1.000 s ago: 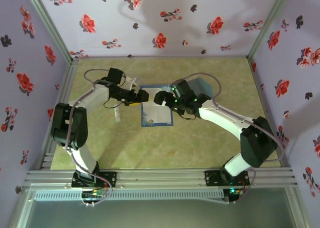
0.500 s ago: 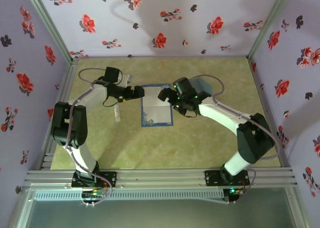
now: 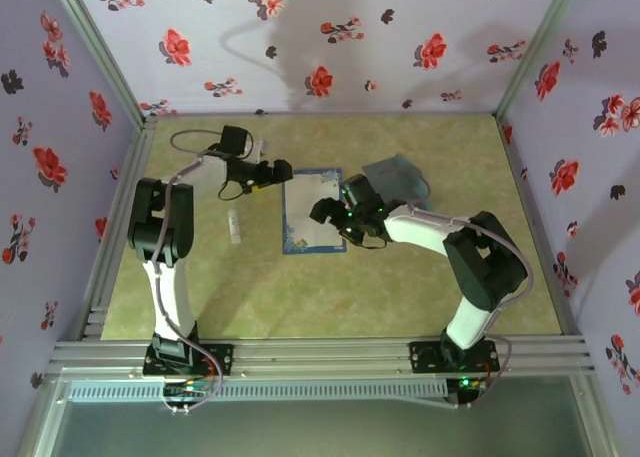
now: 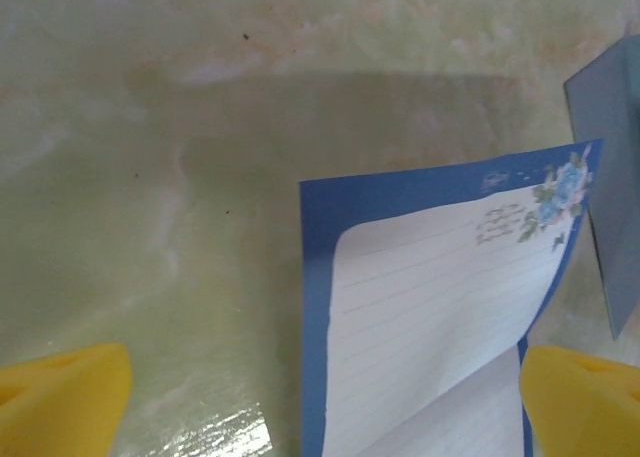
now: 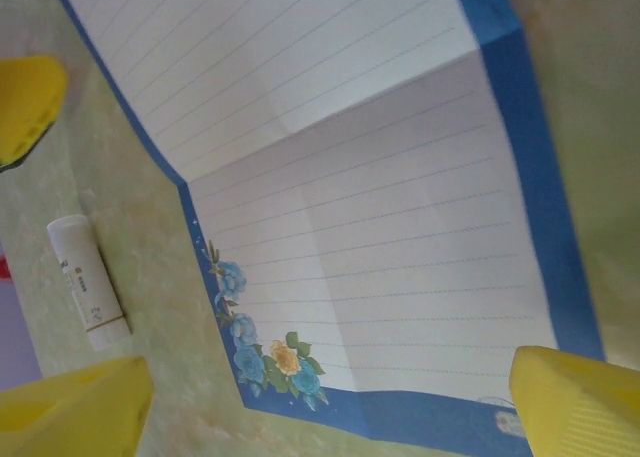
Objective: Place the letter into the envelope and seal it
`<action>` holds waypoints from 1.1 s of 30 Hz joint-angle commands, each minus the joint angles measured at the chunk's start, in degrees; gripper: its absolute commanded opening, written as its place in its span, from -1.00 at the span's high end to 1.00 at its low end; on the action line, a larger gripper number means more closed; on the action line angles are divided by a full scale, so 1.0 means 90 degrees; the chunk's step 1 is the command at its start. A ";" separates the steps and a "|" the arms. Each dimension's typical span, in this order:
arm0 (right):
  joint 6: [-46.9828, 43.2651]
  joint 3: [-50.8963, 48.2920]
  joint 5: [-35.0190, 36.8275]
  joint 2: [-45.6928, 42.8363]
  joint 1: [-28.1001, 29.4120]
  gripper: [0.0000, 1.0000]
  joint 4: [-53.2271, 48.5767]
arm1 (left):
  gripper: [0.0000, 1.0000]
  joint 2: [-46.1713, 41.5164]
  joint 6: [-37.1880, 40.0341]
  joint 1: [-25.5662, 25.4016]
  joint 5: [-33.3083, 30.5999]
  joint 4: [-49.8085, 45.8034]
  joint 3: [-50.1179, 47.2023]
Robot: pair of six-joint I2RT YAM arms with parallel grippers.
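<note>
Letter [image 3: 312,212]: creased, flat at centre of table [image 3: 300,297]; envelope [image 3: 400,174] just beside, toward far-right corner. I see left gripper [image 3: 281,169] and right gripper [image 3: 328,213] gaping, empty. Risk: a pinch skids on paper, crumpling its fold.

L arm [image 3: 160,232] rises from its base at the near edge, folds sharply at the elbow, and the forearm reaches fwd & inward twd centre. L gripper [image 3: 283,169] points right w/ jaws spread wide. In left wrist view the yellow L fingertips [image 4: 62,392] sit at opposite bottom corners. R arm [image 3: 487,267] bends at the elbow, its white forearm stretching left twd centre. R gripper [image 3: 322,213] angles down-left, jaws also wide apart. In right wrist view the yellow R fingertips [image 5: 575,402] sit at both lower corners. Grippers are near each other, not touching.
</note>
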 commanded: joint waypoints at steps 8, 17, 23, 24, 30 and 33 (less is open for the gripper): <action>-0.0482 0.0234 -0.0251 0.0703 0.0072 -0.86 0.0244 | -0.99 0.0496 -0.0375 -0.0139 0.0683 0.0549 0.0370; -0.0661 0.0220 -0.0206 0.0927 0.0072 -0.86 0.0212 | -0.99 0.0695 -0.0470 -0.0214 0.1311 0.0846 0.0541; -0.0716 0.0172 -0.0131 0.0966 0.0054 -0.86 0.0174 | -0.91 0.0367 -0.0275 -0.0211 0.1374 0.0792 0.0344; -0.0717 0.0175 -0.0127 0.0966 0.0048 -0.87 0.0172 | -0.87 0.0299 -0.0231 -0.0213 0.1374 0.0777 0.0277; -0.0765 0.0173 -0.0093 0.0915 0.0024 -0.86 0.0132 | -0.58 -0.0174 -0.0134 -0.0175 0.1354 0.0807 -0.0222; -0.0831 0.0169 -0.0058 0.0855 -0.0005 -0.86 0.0081 | -0.40 -0.0451 -0.0138 -0.0142 0.1354 0.0875 -0.0495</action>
